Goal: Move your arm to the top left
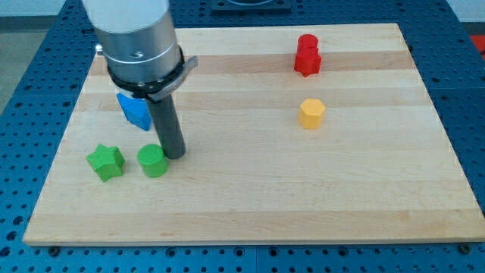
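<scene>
My tip (175, 155) rests on the wooden board (250, 197) at the view's left, just right of a green round block (153, 161) and close to touching it. A green star block (104, 161) lies further left. A blue block (135, 111) sits above them, partly hidden behind the rod and the arm's grey housing (136, 42). Two red blocks (307, 55) stand together at the view's top right. A yellow hexagonal block (311, 113) lies below them.
The board lies on a blue perforated table (23, 98). The board's top left corner is hidden behind the arm's housing.
</scene>
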Controlling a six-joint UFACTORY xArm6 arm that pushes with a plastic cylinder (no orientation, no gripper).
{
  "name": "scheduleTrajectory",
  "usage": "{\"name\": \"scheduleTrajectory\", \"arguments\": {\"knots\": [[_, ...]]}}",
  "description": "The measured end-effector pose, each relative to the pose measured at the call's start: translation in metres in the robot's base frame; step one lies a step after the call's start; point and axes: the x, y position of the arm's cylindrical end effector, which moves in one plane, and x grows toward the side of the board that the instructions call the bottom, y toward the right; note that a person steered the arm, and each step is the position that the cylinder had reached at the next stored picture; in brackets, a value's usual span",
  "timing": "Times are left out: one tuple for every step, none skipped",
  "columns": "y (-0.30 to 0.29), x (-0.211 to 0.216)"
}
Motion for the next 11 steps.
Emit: {"name": "scheduleTrajectory", "arguments": {"knots": [[-0.020, 0.004], [-0.036, 0.004], [-0.031, 0.008], [0.025, 0.007], [0.067, -0.012], [0.091, -0.046], [0.103, -0.089], [0.100, -0.140], [0.088, -0.194], [0.061, -0.237], [0.020, -0.264]]}}
